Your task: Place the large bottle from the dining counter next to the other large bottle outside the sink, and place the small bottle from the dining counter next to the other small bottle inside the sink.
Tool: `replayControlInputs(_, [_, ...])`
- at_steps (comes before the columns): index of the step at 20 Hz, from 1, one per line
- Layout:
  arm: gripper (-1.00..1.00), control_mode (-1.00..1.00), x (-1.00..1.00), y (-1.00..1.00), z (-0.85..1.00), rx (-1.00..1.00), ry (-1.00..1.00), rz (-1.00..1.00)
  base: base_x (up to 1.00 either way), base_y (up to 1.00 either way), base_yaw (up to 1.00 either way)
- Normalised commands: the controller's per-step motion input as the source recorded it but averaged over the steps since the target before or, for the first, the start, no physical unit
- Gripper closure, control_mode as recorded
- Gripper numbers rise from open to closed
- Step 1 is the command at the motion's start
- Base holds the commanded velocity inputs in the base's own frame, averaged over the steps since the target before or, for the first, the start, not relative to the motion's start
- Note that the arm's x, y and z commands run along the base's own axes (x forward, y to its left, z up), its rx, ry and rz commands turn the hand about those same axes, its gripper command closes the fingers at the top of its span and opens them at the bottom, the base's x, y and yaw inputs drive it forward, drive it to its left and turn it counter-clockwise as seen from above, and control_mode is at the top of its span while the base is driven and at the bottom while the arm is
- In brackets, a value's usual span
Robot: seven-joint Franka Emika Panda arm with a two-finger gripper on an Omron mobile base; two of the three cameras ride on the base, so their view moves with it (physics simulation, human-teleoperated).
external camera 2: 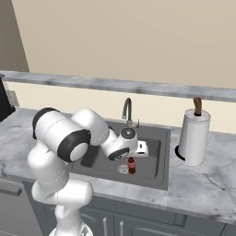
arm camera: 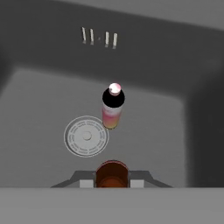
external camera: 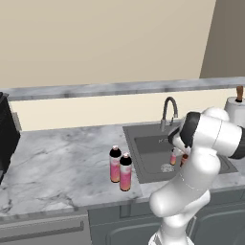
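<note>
My gripper [arm camera: 112, 181] is shut on the small bottle [arm camera: 112, 172], dark brown with a red label, and holds it upright low inside the sink [external camera: 148, 143]. The same small bottle [external camera 2: 132, 165] hangs just right of the round drain [arm camera: 86, 135]. The other small bottle [arm camera: 113, 107], pale pink with a dark cap, stands on the basin floor a little beyond it and shows again [external camera: 173, 156] beside my arm. Two large bottles [external camera: 115, 164] [external camera: 125, 171] stand side by side on the marble counter left of the sink. The dining counter is out of view.
A curved metal faucet [external camera 2: 127, 110] rises at the back of the sink. A paper towel roll [external camera 2: 193, 138] stands on the counter to its right. A dark appliance [external camera: 7, 134] sits at the counter's far left.
</note>
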Motion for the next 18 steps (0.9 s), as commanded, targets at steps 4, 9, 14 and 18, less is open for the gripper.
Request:
replayControlInputs(4, [1.00,-1.00,0.17,-0.07,-0.17,0.00,0.00,0.02,0.00,0.00,0.00])
replayControlInputs(9, [1.00,-1.00,0.12,-0.11,-0.19,0.00,0.00,0.02,0.00,0.00,0.00])
replayControlInputs(14, [1.00,-1.00,0.07,-0.13,-0.19,0.01,0.00,0.02,0.00,0.00,0.00])
replayControlInputs(18, [1.00,-1.00,0.10,-0.06,-0.18,0.01,0.00,0.02,0.00,0.00,0.00])
